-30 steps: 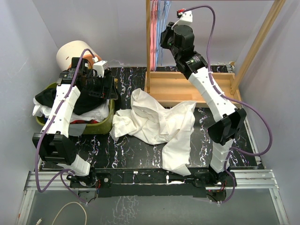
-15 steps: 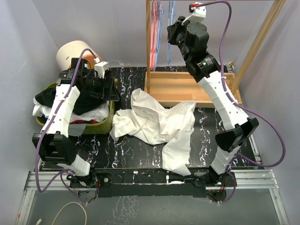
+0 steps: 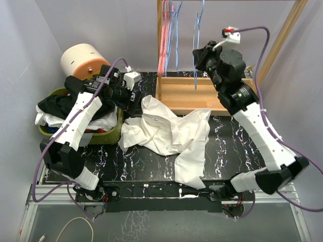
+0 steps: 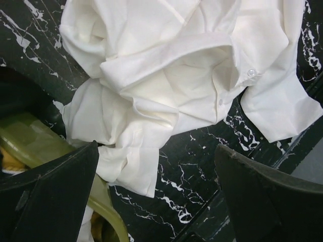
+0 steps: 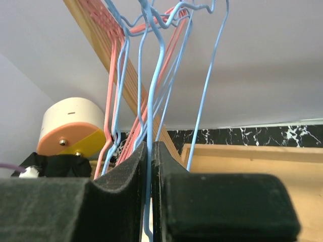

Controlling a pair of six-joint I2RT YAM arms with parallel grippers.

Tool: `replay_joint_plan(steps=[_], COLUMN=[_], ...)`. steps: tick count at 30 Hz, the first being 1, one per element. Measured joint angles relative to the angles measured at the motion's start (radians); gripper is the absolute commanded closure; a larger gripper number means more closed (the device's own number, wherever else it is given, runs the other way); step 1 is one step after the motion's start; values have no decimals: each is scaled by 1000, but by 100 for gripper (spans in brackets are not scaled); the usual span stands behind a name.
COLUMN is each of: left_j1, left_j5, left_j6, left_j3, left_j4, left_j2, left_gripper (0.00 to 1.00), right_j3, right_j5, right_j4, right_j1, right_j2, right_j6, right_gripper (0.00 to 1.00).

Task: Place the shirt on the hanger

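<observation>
Right wrist view: the hanger is clamped by the right gripper and should be unhooked clear of the pink hangers. The left gripper is spread wide, empty, above the shirt

Shirt: plain white. Hanger: light blue. Other hangers: pink and light blue. Table: black, white marble veining. Basket: olive green. Garment: black. Rack: pale wood
</observation>
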Motion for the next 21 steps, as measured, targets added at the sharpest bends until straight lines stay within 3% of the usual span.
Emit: replay_joint_plan(steps=[8, 17, 21], left_j1=[-146, -150, -150], left_j5=[-112, -259, -296], left_j6=[-13, -13, -14], left_j3=[-129, -249, -248], left_j4=[147, 315, 375], left_j2=[26, 79, 132], left_gripper=[8, 17, 28], right_j3=[-319, -595, -637], right_j5=[-46, -192, -255], right_j4=[-47, -206, -230], right_j1=[0, 0, 0], right_j2=[-334, -766, -850], right_j6=[50, 172, 224], right_gripper=[92, 92, 92])
